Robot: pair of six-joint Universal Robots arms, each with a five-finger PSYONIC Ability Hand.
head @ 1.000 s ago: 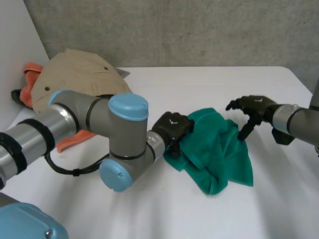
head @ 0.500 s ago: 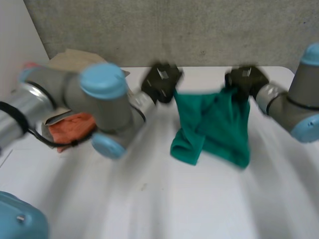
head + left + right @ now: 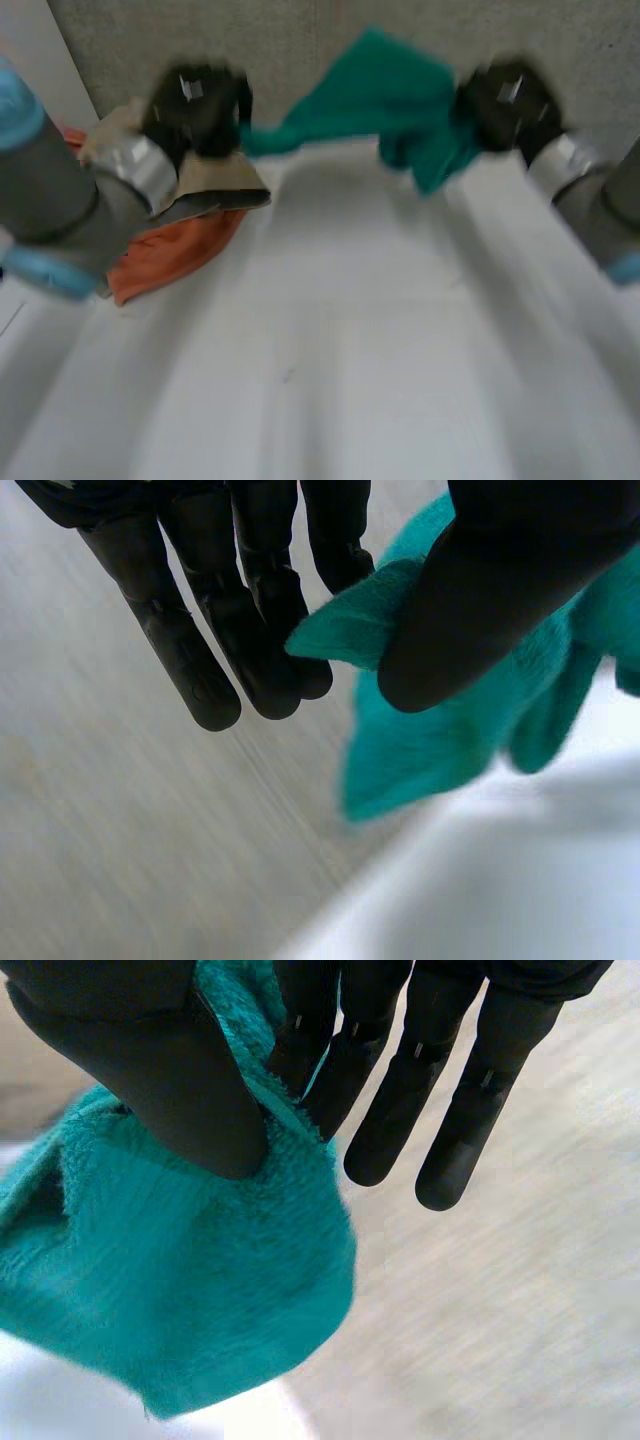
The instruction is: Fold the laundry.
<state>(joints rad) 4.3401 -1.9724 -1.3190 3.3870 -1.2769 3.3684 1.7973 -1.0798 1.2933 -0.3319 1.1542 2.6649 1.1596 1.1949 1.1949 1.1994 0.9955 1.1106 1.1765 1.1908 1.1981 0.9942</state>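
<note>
The green towel (image 3: 375, 85) is held stretched in the air over the far edge of the counter (image 3: 340, 330). One end is pinched between the thumb and fingers (image 3: 265, 600) of the left hand (image 3: 195, 100); the other end is clamped likewise by the right hand (image 3: 505, 95). A beige garment (image 3: 215, 182) and an orange cloth (image 3: 172, 252) are piled at the far left corner.

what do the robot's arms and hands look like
Both arms, left arm and right arm, are thick grey tubes with light-blue caps and a silver band at the wrist. The left hand and right hand are black, with long, rounded fingers and a broad thumb.
</note>
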